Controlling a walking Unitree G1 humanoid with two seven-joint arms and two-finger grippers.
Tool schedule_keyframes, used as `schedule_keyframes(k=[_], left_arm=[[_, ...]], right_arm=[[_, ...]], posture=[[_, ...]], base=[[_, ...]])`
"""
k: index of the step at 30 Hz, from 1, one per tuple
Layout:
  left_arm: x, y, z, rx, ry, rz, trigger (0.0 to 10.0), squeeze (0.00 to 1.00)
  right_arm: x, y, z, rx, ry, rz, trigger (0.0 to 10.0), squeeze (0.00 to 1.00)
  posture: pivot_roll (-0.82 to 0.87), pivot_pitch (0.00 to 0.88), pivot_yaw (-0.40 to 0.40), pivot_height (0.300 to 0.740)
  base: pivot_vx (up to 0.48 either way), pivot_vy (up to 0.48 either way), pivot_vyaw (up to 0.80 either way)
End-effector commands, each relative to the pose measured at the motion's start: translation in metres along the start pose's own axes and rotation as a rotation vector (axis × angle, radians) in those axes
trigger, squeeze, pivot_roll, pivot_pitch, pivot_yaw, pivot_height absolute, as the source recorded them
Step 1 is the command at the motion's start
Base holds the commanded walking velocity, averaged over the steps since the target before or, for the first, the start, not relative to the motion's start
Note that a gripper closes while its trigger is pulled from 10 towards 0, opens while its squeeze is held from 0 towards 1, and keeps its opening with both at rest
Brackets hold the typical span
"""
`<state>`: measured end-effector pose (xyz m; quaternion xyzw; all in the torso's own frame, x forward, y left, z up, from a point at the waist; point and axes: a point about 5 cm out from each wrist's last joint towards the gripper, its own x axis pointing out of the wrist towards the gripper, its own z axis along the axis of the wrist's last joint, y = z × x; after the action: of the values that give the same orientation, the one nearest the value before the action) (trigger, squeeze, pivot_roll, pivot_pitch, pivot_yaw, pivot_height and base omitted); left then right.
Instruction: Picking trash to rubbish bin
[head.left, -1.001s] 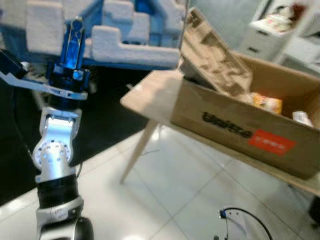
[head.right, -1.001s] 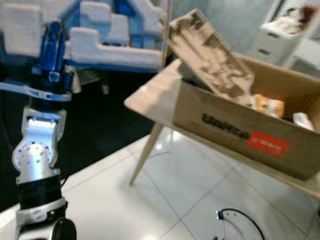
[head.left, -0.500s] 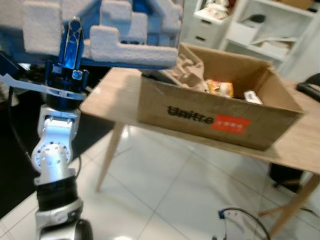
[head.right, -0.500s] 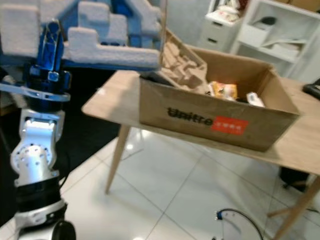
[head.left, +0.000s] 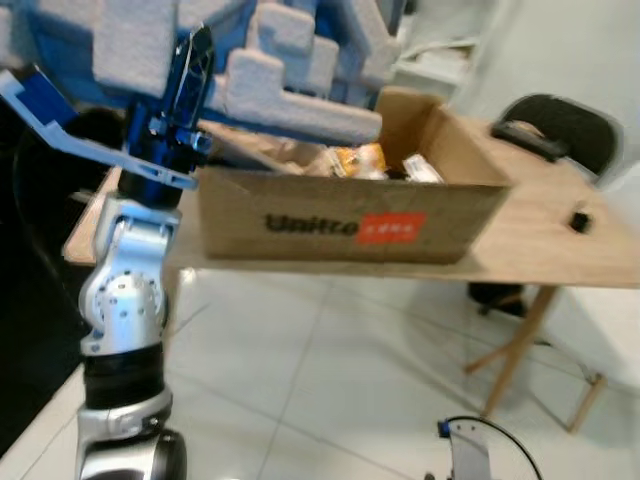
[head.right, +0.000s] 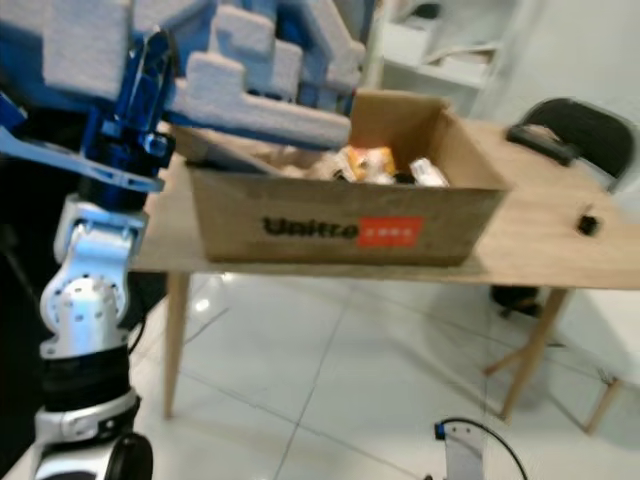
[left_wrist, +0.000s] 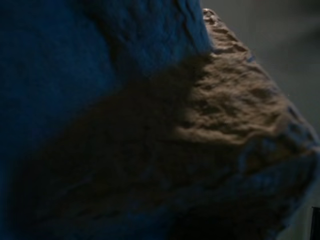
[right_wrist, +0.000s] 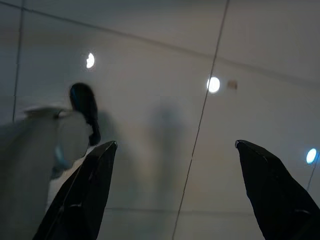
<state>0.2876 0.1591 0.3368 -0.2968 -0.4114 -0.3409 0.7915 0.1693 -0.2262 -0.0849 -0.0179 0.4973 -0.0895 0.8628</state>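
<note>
Left gripper (head.left: 190, 62) clamped on white foam packing block (head.left: 290, 85) above Unitree cardboard box (head.left: 350, 220) on wooden table (head.left: 560, 245), right gripper (right_wrist: 185, 200) spread over floor tiles (right_wrist: 165, 100)

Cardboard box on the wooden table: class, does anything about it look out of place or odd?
Yes. The brown cardboard box on the wooden table sits right at the front edge. The large white foam packing piece, held up by the left gripper, juts over its open top and looks too big to fit inside.
</note>
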Motion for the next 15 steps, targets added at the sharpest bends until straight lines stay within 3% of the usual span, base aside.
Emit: schedule_keyframes(k=[1, 6, 9, 11, 12, 13, 15], left_arm=[[0.01, -0.009, 0.005, 0.041, -0.014, -0.049, 10.0, 0.0], [0.035, -0.008, 0.028, 0.205, -0.089, 0.033, 10.0, 0.0], [0.04, -0.011, 0.032, 0.229, -0.104, 0.037, 10.0, 0.0], [0.052, -0.019, 0.039, 0.339, -0.118, 0.027, 10.0, 0.0], [0.058, -0.024, 0.04, 0.434, -0.108, 0.013, 10.0, 0.0], [0.058, -0.024, 0.04, 0.434, -0.108, 0.013, 10.0, 0.0], [0.066, -0.031, 0.037, 0.589, -0.081, -0.017, 10.0, 0.0]], right_arm=[[0.0, -0.002, -0.004, 0.006, 0.008, -0.006, 10.0, 0.0], [-0.001, -0.001, -0.004, 0.012, 0.008, 0.0, 10.0, 0.0], [-0.001, -0.001, -0.004, 0.013, 0.008, 0.0, 10.0, 0.0], [-0.001, -0.001, -0.005, 0.013, 0.009, 0.0, 10.0, 0.0], [-0.001, -0.001, -0.005, 0.014, 0.009, 0.0, 10.0, 0.0], [-0.001, -0.001, -0.005, 0.014, 0.009, 0.0, 10.0, 0.0], [-0.001, -0.001, -0.005, 0.016, 0.01, 0.001, 10.0, 0.0]], posture=[[0.09, 0.082, -0.073, 0.74], [0.09, 0.082, -0.07, 0.74], [0.09, 0.079, -0.068, 0.74], [0.09, 0.077, -0.067, 0.74], [0.09, 0.076, -0.066, 0.74], [0.09, 0.076, -0.066, 0.74], [0.09, 0.077, -0.066, 0.74]], base=[[0.0, 0.0, 0.0], [0.0, 0.0, 0.0], [0.0, 0.0, 0.0], [0.0, 0.0, 0.0], [0.0, 0.0, 0.0], [0.0, 0.0, 0.0], [0.0, 0.0, 0.0]])
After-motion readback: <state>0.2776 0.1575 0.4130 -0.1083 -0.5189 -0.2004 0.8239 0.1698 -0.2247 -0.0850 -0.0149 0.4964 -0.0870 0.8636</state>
